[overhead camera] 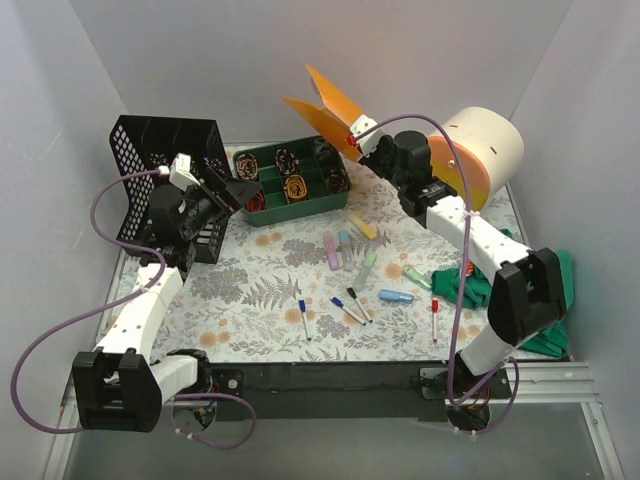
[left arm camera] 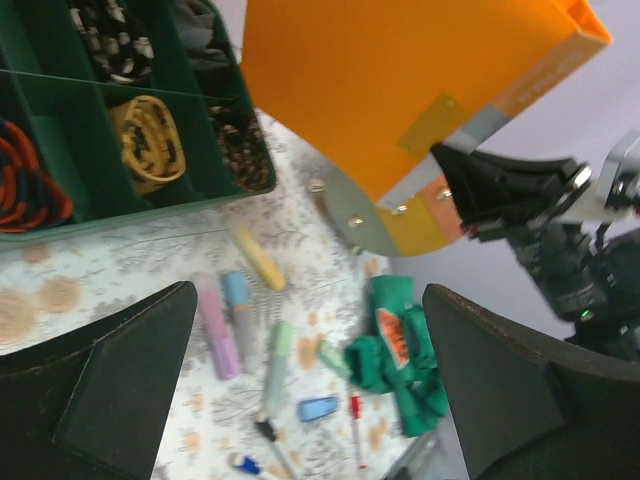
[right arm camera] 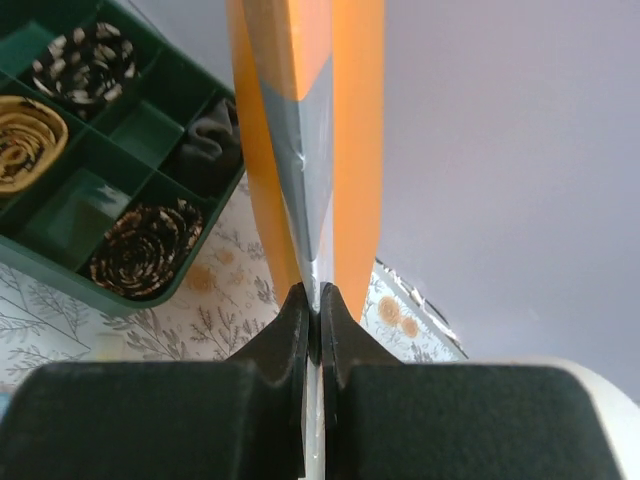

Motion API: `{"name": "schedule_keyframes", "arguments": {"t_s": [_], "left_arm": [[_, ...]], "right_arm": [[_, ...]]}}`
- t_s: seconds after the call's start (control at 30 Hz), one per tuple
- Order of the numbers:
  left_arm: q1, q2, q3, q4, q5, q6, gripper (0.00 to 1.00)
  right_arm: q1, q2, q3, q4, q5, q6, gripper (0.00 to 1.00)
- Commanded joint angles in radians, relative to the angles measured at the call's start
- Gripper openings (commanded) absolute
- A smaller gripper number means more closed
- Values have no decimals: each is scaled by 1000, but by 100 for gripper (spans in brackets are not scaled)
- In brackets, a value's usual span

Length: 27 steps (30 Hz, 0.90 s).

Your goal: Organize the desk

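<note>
Pale fern-print desk (overhead camera: pixel 250 300), orange folder (overhead camera: pixel 335 98) aloft in right pincer (overhead camera: pixel 353 136).

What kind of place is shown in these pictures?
Probably a robot test booth staged as a desk: plain grey walls enclose the flowered desk, two robot arms stand at its edge, pens and a green tray lie on it.

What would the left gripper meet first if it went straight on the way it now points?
Most likely the pastel highlighters lying on the desk, just past the green tray. The orange folder seems to hang above that line, though depth is unclear.
</note>
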<state>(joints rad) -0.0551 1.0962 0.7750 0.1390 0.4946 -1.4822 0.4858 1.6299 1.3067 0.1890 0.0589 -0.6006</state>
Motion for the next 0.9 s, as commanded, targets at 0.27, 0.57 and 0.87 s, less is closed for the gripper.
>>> {"name": "schedule_keyframes", "arguments": {"t_s": [0.27,0.57,0.87], "left_arm": [[-216,45,248,-133,-180,-555,98],[-364,209,477,-228,-347,-673,98],[-399,327,592,-271,-387,-696,98]], "right_arm": [[161,-269,-122,67,255,-191,1],[283,-426,-265,164,415,-312,1],[470,-514,-397,262,547,-424,1]]}}
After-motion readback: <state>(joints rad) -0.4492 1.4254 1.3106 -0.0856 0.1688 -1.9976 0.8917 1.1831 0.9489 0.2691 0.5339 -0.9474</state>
